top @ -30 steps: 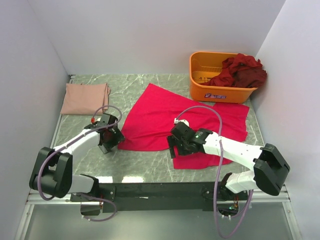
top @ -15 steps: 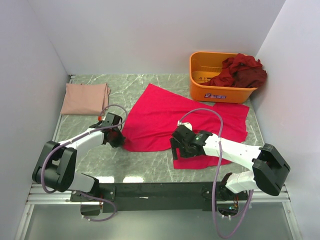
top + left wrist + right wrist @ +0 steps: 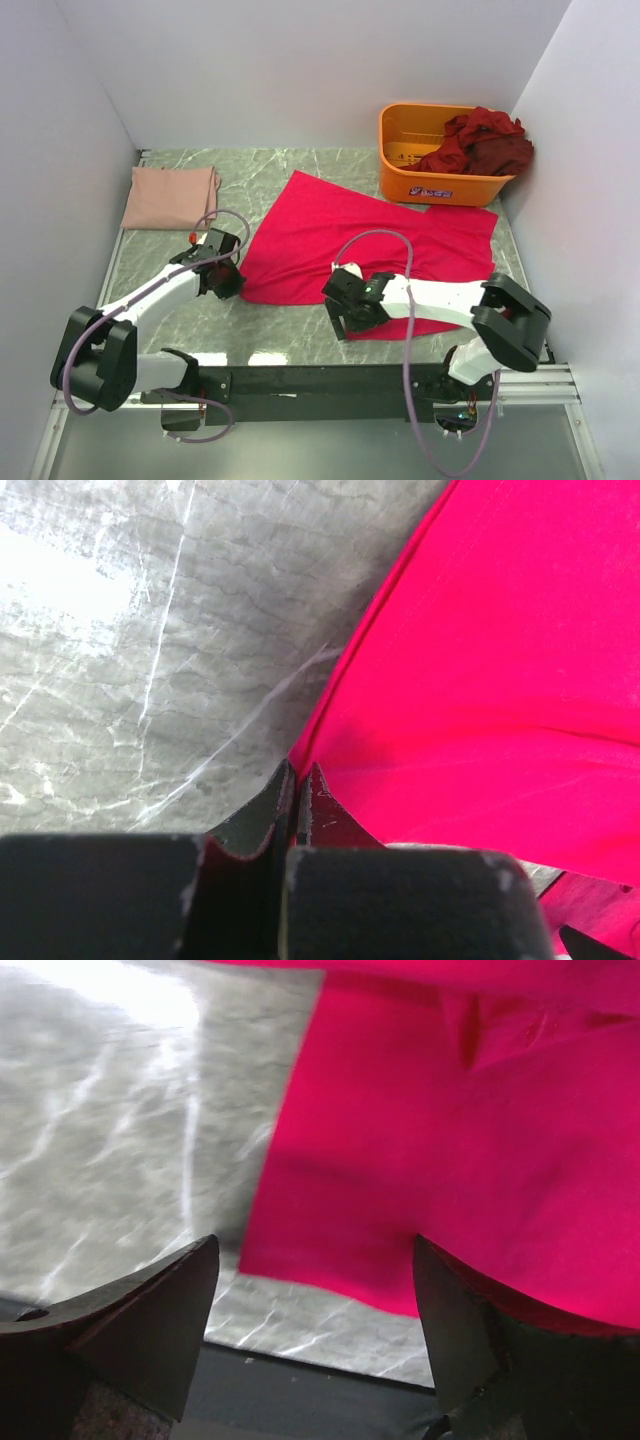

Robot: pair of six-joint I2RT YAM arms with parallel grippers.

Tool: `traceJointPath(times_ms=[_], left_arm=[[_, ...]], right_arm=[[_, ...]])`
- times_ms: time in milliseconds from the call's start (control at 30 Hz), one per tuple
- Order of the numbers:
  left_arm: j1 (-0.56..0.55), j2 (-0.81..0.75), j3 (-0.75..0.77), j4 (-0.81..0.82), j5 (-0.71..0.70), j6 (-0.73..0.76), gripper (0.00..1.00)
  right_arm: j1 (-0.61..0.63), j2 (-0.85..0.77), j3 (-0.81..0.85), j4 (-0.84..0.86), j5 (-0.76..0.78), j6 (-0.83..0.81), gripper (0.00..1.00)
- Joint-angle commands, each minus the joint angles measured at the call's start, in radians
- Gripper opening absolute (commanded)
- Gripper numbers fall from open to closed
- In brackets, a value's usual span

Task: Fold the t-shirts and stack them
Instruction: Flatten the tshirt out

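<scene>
The left hand (image 3: 297, 780) is pinching a corner of the red shirt (image 3: 480, 670) at its tip, while the right hand (image 3: 313, 1255) is hovering wide open over the hem beneath it on the bench (image 3: 120, 1110), likely to start a fold.

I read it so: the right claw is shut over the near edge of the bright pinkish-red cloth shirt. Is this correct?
Not quite. The right claw is open, with its fingers wide apart, over the near edge of the bright pinkish-red cloth shirt. The right wrist view shows this.

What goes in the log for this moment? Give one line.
left pincer: shut on red t-shirt corner | right pincer: open over near hem
</scene>
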Motion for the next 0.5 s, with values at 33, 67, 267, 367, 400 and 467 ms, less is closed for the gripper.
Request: traceJointPath(times_ms=[33,67,267,367,400,467], left_arm=[[-0.004,-0.030,0.028,-0.032,-0.024,0.007,0.01],[-0.004,-0.030,0.030,-0.031,-0.024,0.004,0.01],[-0.004,-0.023,0.083,0.003,-0.013,-0.007,0.01],[-0.004,-0.017,0.160,0.007,-0.023,0.007,0.01],[-0.004,-0.013,0.187,0.004,-0.042,0.010,0.01],[-0.001,0.016,0.270,0.003,-0.061,0.024,0.01]], right_arm=[[0.002,0.044,0.005,0.008,0.036,0.056,0.78],[0.002,0.050,0.001,0.006,0.037,0.062,0.75],[-0.013,0.055,0.018,-0.099,0.202,0.134,0.20],[-0.072,-0.033,0.081,-0.219,0.353,0.160,0.00],[-0.090,-0.069,0.112,-0.232,0.375,0.153,0.00],[-0.182,-0.198,0.144,-0.218,0.396,0.087,0.00]])
